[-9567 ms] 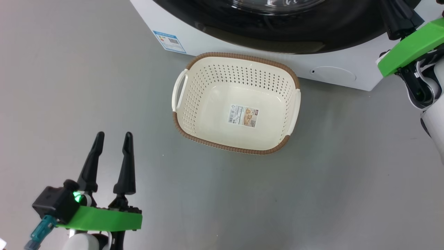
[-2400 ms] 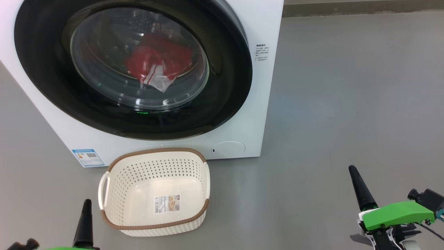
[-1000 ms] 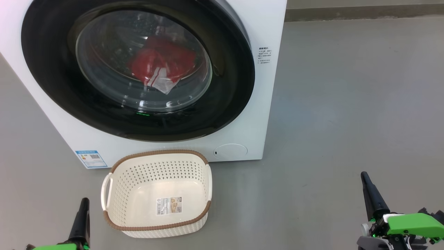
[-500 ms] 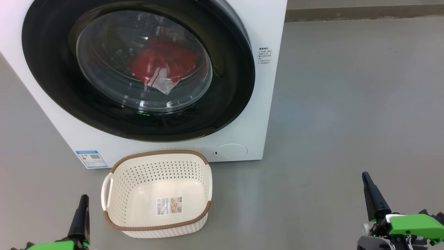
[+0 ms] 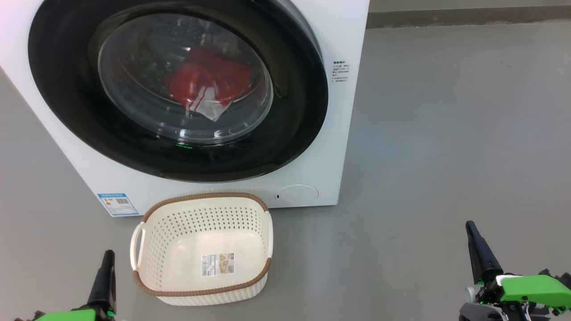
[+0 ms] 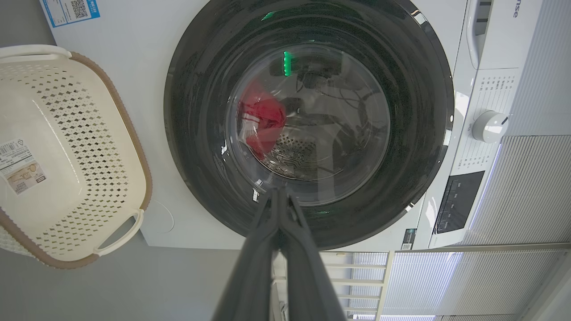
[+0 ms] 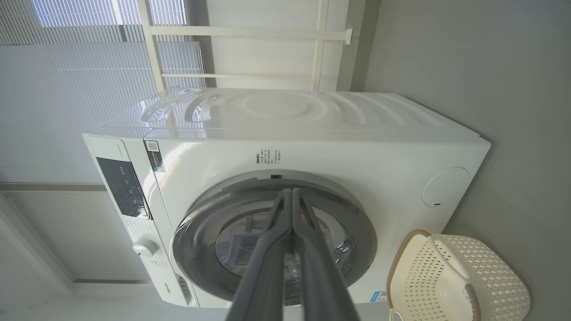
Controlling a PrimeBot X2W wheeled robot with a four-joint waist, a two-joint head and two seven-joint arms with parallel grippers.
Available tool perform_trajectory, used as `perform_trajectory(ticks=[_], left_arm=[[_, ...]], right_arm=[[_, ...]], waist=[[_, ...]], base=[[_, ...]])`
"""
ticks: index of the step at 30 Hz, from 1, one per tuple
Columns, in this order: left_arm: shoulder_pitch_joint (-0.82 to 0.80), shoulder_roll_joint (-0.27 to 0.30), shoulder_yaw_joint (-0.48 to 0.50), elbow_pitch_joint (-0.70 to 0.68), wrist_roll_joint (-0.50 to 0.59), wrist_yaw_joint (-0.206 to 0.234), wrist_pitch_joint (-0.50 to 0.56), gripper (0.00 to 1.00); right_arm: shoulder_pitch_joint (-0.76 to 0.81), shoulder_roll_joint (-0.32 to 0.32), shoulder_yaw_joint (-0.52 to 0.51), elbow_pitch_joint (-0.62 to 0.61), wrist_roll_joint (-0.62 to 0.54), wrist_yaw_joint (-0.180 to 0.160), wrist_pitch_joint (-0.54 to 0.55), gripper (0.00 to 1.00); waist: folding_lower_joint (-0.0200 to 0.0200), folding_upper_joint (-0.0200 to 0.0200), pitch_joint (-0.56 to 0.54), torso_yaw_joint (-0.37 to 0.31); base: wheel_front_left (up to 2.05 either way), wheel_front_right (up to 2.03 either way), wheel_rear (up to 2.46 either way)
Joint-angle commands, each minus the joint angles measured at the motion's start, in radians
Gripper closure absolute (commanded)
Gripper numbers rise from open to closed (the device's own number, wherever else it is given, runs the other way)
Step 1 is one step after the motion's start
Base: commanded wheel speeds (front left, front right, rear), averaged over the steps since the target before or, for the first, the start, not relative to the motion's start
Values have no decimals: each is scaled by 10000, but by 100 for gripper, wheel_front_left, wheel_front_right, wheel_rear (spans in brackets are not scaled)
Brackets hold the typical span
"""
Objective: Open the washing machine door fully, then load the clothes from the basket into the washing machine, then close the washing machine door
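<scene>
The washing machine (image 5: 343, 40) stands at the upper left, and its door (image 5: 294, 133) lies shut against the white front. Through the glass bowl I see the red clothes (image 5: 209, 82) inside the drum, also red clothes (image 6: 263, 118) in the left wrist view. The basket (image 5: 147, 285) sits on the floor before the machine with only a label sticker in it. My left gripper (image 5: 105, 276) is at the lower left, shut and holding nothing. My right gripper (image 5: 477, 249) is at the lower right, shut, apart from everything. Both stand well short of the door (image 7: 357, 232).
Grey floor (image 5: 446, 133) spreads wide to the right of the machine. A blue energy sticker (image 5: 117, 203) and a round service flap (image 5: 296, 194) mark the machine's lower front. A control panel with a knob (image 6: 490, 126) runs along its top, and slatted blinds (image 7: 67, 67) stand behind.
Nothing has visibly moved over the last second. Earlier the head camera looked down at the basket and has since risen onto the shut door; both grippers have drawn back low.
</scene>
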Motion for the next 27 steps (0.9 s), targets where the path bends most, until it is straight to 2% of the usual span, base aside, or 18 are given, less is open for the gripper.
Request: perform_trajectory(ticks=[1,27], left_arm=[[-384,139,348,-185,11,-34,46,100],[-388,104,399,-183,53,-35,87,100]], right_arm=[[-106,-17,211,-306,2,16,53,100],[-108,-3,191,-305,-14,16,69,100]], waist=[[0,0,0,0],[0,0,0,0]], base=[[0,0,0],[0,0,0]])
